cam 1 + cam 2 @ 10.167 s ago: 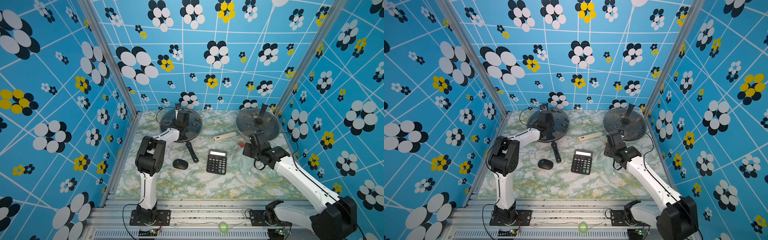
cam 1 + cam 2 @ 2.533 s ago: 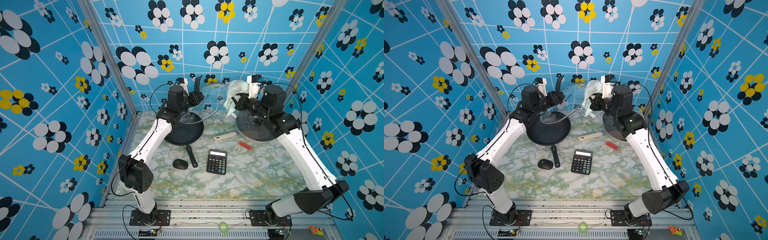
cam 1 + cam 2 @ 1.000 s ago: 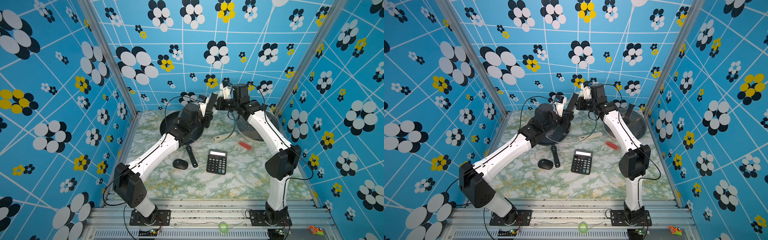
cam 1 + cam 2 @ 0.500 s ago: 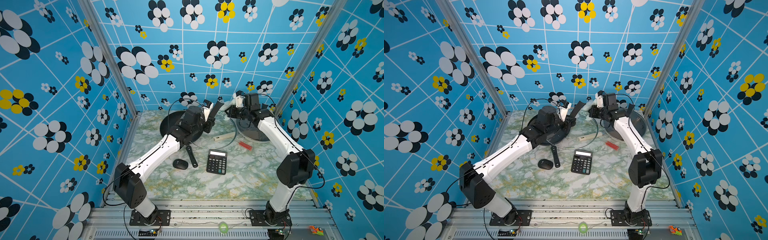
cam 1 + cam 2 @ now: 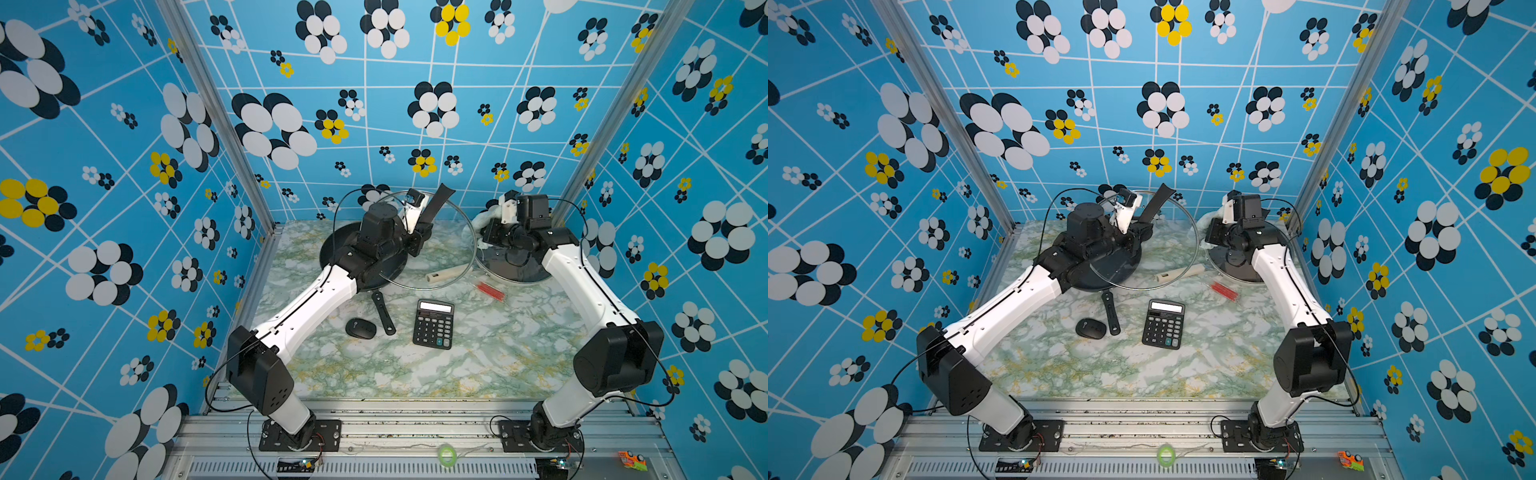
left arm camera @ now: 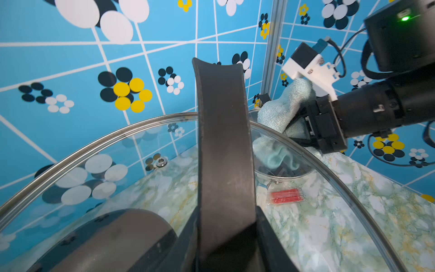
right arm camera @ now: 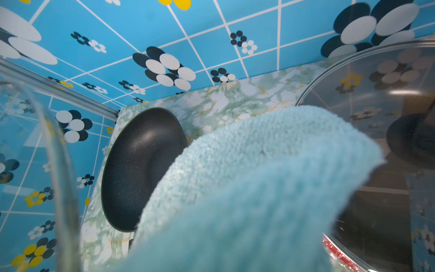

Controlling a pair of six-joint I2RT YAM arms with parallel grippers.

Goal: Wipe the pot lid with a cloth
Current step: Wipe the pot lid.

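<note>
My left gripper is shut on the black strap handle of the glass pot lid. It holds the lid tilted in the air over the back of the table. In the left wrist view the left gripper clamps the handle's base. My right gripper is shut on the bunched mint-green cloth. The cloth sits close beside the lid's right rim, and whether they touch is unclear. The cloth fills the right wrist view and hides the fingers.
A black frying pan lies under the left arm. A second glass lid rests at the back right under the right wrist. Mid-table are a calculator, a black mouse, a red packet and a cream-handled tool.
My right gripper has carried the cloth rightward and down, from above the lid's middle to beside its right rim. The left arm and lid have barely shifted.
</note>
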